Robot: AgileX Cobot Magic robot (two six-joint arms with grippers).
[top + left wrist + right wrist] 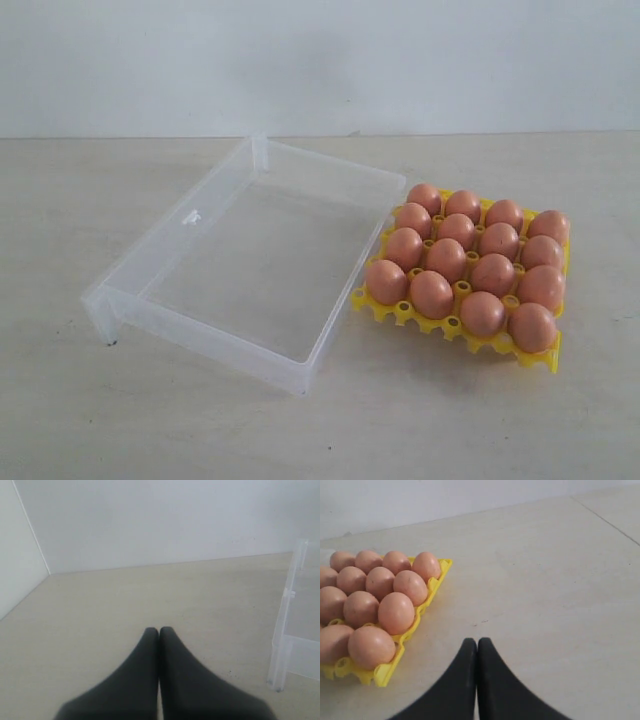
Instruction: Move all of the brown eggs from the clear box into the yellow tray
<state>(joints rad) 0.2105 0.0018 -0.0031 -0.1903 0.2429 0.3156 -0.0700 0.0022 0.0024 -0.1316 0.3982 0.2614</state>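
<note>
Sixteen orange-brown oval eggs [446, 259] fill the bright yellow plastic lattice tray [402, 312], just beside the empty clear shallow plastic box [200, 340]. Left fingers [150, 652] and right fingers [467, 657] are pressed together, holding nothing, over bare bench [320, 430]. Task looks complete. Risk: a low sweep of the right arm could clip the tray edge and unseat eggs.

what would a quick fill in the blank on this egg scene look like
1. The clear box has nothing in it: it is ____.
2. The brown eggs fill every cell of a tray whose colour is ____.
3. In the exterior view the tray lies to the ____ of the clear box.
4. The left hand and the right hand hold nothing, and both are ____.

Missing words: empty; yellow; right; shut
</note>
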